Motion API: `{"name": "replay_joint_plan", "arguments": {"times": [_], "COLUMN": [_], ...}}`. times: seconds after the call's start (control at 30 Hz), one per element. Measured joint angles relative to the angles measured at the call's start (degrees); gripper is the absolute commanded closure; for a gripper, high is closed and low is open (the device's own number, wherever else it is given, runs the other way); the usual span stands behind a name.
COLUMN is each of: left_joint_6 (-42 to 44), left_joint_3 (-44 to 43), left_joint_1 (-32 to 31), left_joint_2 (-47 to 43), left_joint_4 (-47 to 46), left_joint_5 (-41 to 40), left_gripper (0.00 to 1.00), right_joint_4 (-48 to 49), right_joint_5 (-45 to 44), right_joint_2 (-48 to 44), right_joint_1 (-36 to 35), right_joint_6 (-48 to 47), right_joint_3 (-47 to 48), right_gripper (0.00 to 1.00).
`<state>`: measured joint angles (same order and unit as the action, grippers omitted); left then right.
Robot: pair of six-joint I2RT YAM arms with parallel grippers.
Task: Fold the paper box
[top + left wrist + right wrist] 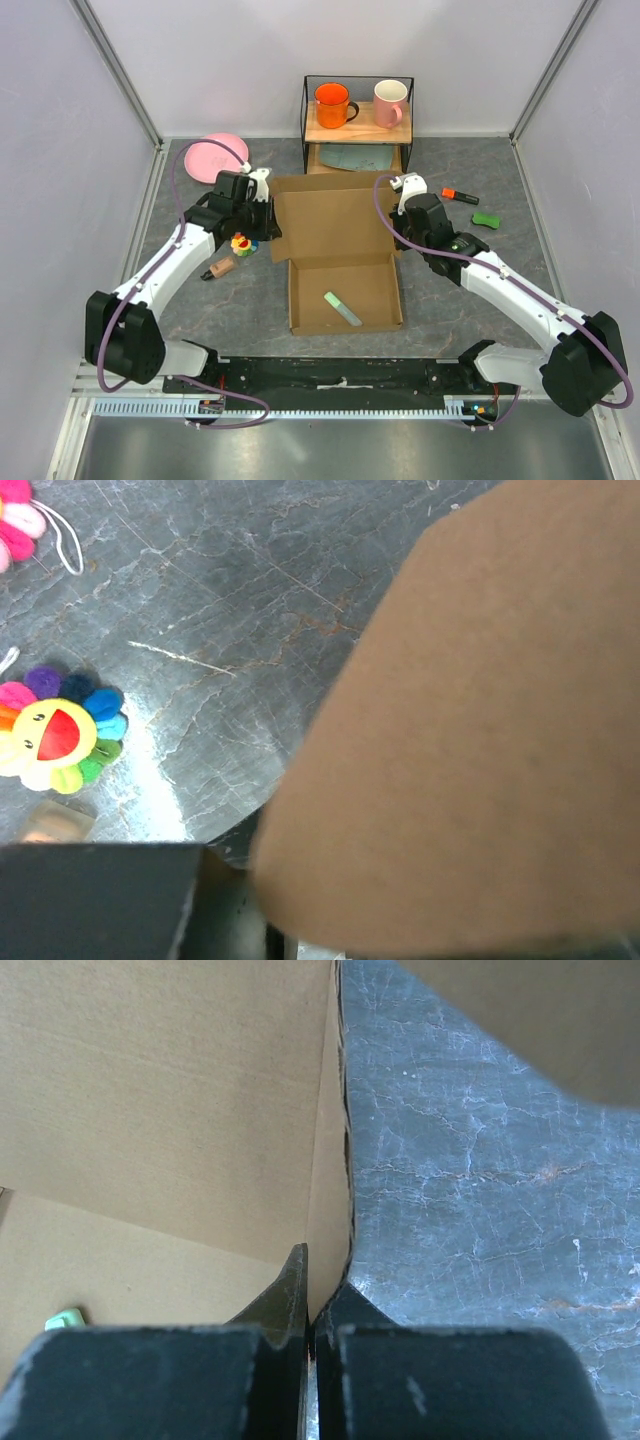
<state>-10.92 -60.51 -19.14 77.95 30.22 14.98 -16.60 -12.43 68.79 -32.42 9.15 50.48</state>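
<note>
Fingers (285,1300) of the right gripper (312,1310) pinch an upright wall of the paper box (150,1090). At the left wrist, cardboard looms beside a flower toy (55,730); the grip there cannot be told. From above, the box lies open mid-table, the left gripper (262,222) at its lid's left edge.

We see a dark grey, marbled table (250,300) with the paper box (330,220) lying open at its middle. A pink plate (215,155) sits at the far left, and a black wire shelf (304,120) stands at the far edge. Just left of the box lie a rainbow flower toy (241,244) and a small tan piece (221,268). To the right lie an orange marker (460,196) and a green piece (486,220).
</note>
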Motion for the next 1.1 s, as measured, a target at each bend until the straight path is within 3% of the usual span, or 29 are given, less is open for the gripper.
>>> {"name": "replay_joint_plan", "arguments": {"times": [0.07,0.17,0.4,0.53,0.77,0.97,1.1], "left_joint_6": [0.0,-0.1,-2.3,-5.2,-10.2,-12.1,-12.1], "left_joint_3": [0.3,0.6,8.2,17.0,30.7,39.8,40.9], "left_joint_1": [-0.2,-1.0,-7.5,-14.0,-17.7,-19.4,-20.1], "left_joint_2": [-0.3,-1.2,-9.4,-16.4,-23.3,-24.7,-22.7], "left_joint_4": [-0.3,-0.8,-7.0,-15.7,-35.2,-51.9,-60.1], "left_joint_5": [0.1,0.5,-4.7,-12.7,-24.5,-31.9,-35.1], "left_gripper": [0.91,0.98,0.98,0.98,0.98,0.98,0.98], "right_joint_4": [0.0,-0.6,1.5,5.4,13.6,19.9,23.7], "right_joint_5": [0.0,-0.1,-3.0,-6.9,-11.5,-13.5,-15.8], "right_joint_2": [0.0,0.0,-0.8,-3.0,-7.8,-10.8,-11.1], "right_joint_1": [0.0,0.0,-0.2,-1.4,-5.2,-7.7,-9.0], "right_joint_6": [0.0,0.3,6.3,10.9,16.7,19.1,19.3], "right_joint_3": [0.0,0.0,-1.8,-6.5,-13.4,-18.1,-19.0], "right_gripper": [1.0,1.0,1.0,1.0,1.0,1.0,1.0]}}
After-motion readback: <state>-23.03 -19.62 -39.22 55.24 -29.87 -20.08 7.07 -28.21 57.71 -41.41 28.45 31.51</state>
